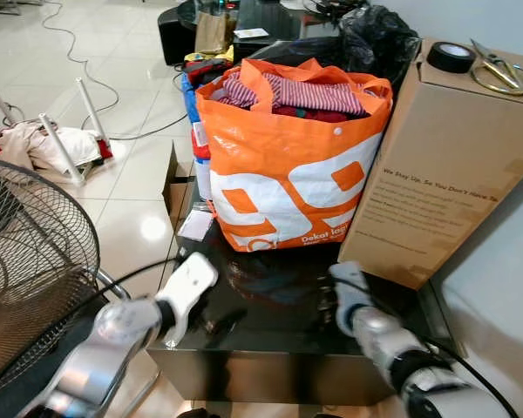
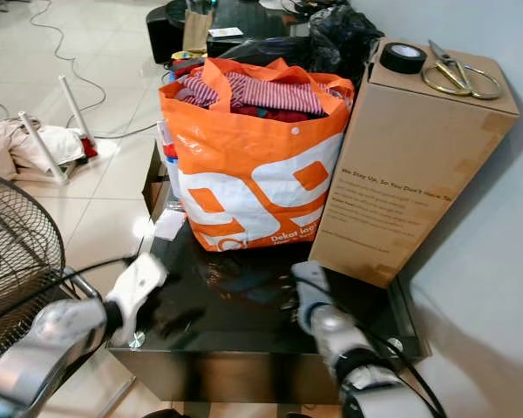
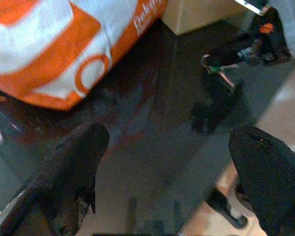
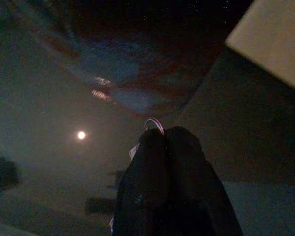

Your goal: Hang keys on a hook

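The keys (image 3: 215, 68), a metal ring with a small green tag, hang just above the glossy black table (image 1: 270, 326). My right gripper (image 1: 329, 305) is shut on the keys near the table's right front. In the right wrist view its fingers (image 4: 169, 162) are pressed together and a bit of the ring (image 4: 154, 123) pokes out at the tips. My left gripper (image 3: 169, 142) hovers open over the table's left front, with nothing between its fingers, and points toward the keys.
A full orange and white shopping bag (image 1: 288, 174) stands on the table behind both grippers. A tall cardboard box (image 1: 436, 165) to its right carries a tape roll (image 1: 451, 57) and scissors (image 1: 501, 74). A floor fan (image 1: 26, 261) stands at the left.
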{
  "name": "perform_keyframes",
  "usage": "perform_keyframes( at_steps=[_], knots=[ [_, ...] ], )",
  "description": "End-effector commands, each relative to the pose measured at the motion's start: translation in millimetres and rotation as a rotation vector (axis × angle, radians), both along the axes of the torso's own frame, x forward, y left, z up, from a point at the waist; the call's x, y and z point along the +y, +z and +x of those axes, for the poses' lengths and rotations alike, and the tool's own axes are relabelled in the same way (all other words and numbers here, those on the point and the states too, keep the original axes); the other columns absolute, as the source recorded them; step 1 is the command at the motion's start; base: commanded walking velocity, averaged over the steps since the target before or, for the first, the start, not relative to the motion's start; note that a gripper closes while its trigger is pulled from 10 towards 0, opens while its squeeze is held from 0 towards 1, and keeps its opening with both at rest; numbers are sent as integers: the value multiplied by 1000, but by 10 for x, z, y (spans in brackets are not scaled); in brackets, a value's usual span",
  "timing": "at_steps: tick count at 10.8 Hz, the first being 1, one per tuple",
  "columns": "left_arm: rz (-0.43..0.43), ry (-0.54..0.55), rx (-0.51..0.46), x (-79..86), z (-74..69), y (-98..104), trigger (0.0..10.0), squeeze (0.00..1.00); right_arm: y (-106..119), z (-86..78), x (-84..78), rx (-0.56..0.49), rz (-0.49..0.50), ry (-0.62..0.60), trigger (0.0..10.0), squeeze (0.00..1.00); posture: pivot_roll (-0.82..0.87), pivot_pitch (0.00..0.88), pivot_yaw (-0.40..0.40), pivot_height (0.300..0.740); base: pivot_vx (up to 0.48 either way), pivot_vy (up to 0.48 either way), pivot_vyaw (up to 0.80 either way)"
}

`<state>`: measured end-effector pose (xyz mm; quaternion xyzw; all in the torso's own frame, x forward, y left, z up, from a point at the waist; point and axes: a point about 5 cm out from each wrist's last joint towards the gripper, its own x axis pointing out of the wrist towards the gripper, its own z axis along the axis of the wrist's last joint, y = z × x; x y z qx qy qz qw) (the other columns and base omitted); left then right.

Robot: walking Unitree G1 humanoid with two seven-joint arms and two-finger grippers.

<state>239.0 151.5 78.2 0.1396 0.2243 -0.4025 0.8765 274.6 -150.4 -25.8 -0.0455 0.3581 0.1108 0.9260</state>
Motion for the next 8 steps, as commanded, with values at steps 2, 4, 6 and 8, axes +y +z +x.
perform_keyframes(
  at_steps=[2,4,6,8],
  knots=[
    [-1,56,-77,17,123,58,10000,0,132,40,-190,-108,61,-62,0,0,-40,0,6,740,0,0,0],
    [-71,166,-167,-7,251,150,10000,0,381,-80,-383,-257,163,-166,0,0,-78,0,29,740,0,0,0],
    [-137,230,-223,-46,319,230,10000,0,763,-200,-303,-383,493,-272,0,0,-101,0,45,740,0,0,0],
    [-155,217,-238,-89,359,248,10000,0,986,-282,-213,-410,723,-274,0,0,-113,0,60,740,0,0,0]
  ],
)
